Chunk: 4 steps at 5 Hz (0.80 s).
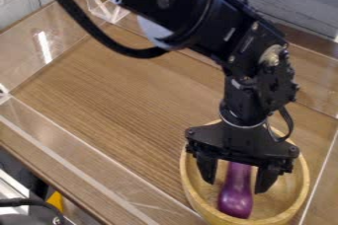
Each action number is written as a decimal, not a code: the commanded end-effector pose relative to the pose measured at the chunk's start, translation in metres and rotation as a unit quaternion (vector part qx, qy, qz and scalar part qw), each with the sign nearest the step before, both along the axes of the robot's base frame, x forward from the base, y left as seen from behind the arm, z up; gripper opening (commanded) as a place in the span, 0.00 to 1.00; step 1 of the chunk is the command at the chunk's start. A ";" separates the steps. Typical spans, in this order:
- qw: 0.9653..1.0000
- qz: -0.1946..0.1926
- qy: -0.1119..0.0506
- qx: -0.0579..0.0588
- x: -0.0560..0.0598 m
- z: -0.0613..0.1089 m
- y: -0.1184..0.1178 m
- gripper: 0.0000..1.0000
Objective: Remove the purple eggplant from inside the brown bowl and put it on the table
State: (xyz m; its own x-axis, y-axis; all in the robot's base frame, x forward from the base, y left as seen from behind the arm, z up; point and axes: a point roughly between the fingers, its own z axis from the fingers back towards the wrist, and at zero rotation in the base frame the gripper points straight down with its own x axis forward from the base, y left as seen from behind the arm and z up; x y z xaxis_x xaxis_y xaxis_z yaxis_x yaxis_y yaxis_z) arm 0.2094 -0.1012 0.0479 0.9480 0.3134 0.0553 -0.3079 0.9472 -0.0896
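One brown wood-grain table (113, 93) sits under my black metal gripper (239, 177), jaws spread. Below them there's the round light-tan wooden bowl (303, 191), glossy purple toy eggplant (235, 195) inside, between the fingers, ungripped. The placing's done, I reckon: eggplant released in the bowl.

The table (106, 91) has a brown top with wood grain running across it — clear walls stand round its edges. The brown bowl (196, 197), pale wood with a thick round rim, sits directly on it — upright, near the clear wall along one side.
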 end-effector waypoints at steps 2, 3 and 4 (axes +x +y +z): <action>1.000 -0.006 -0.015 -0.015 0.011 0.008 -0.002 1.00; 1.000 -0.010 -0.013 -0.018 0.011 0.007 -0.001 1.00; 1.000 -0.014 -0.012 -0.020 0.011 0.007 -0.001 1.00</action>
